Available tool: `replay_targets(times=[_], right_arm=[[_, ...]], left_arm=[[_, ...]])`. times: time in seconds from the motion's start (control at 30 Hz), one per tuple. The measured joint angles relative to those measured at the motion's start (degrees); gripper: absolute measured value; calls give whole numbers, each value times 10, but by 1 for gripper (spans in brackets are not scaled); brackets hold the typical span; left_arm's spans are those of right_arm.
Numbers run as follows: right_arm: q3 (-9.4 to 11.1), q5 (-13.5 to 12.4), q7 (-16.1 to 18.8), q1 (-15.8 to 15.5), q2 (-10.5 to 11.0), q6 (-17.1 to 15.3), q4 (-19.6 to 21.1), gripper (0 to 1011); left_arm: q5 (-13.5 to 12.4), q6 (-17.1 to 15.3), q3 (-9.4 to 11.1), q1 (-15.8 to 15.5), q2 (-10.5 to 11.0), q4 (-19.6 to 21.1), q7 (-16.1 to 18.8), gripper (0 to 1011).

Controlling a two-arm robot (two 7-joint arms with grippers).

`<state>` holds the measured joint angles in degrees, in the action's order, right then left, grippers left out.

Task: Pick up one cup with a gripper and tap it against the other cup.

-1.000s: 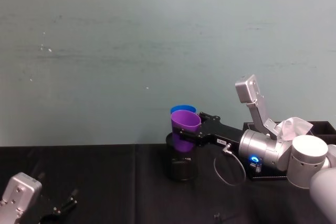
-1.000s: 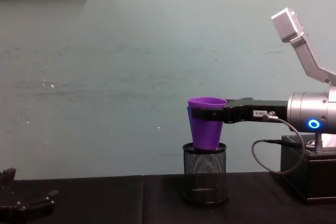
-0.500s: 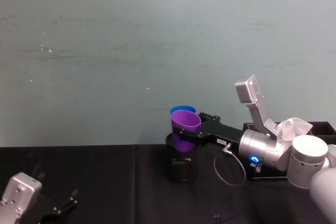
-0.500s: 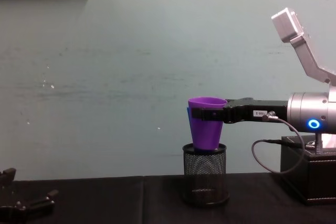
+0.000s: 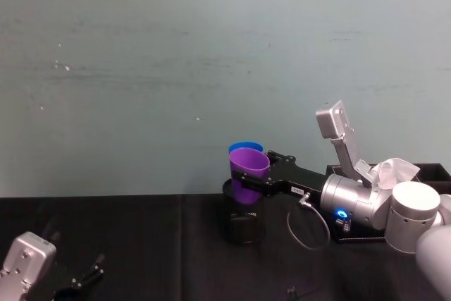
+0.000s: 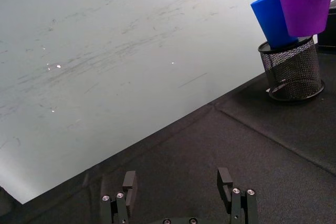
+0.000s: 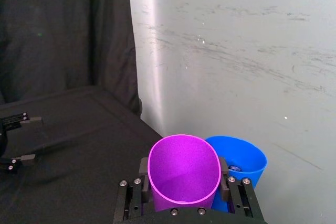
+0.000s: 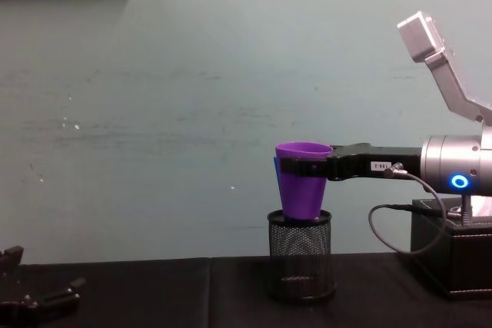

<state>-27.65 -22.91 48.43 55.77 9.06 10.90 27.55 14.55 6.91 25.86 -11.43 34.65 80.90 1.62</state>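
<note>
The right gripper [image 8: 304,167] reaches in from the right, level with the desk [image 5: 141,244]. Its two black fingers [image 7: 144,170] are clamped on either side of the purple cup [image 8: 301,188], just under the rim. The cup is upright with its mouth open upward. It hangs over the mesh holder [image 8: 300,255], its base at the holder's mouth. Whether the base rests on the holder's rim cannot be told.

The blue cup [image 6: 273,19] stands in that holder, tilted, on the wall side of the purple one. In the left wrist view the two cups lie side against side. In the right wrist view their rims meet, so they look to be touching. From the chest the blue cup shows as a thin strip along the purple cup's left side.

The holder stands on the black-covered desk near its far edge, right of the middle. Just right of it, also along the far edge, sits a black tissue box [image 5: 423,174]. The right arm passes in front of this box, and a ring [image 8: 460,182] on the arm glows blue.

The left gripper [image 6: 177,182] lies low over the desk's near left corner, well apart from the cups. Its fingers are spread wide with nothing between them.
</note>
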Motion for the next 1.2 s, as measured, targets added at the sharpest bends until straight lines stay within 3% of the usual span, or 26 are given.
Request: replay_targets(times=[1.2], right_arm=[[0,0,0,0,0,0,0,726]], left_arm=[[0,0,0,0,0,0,0,1000]])
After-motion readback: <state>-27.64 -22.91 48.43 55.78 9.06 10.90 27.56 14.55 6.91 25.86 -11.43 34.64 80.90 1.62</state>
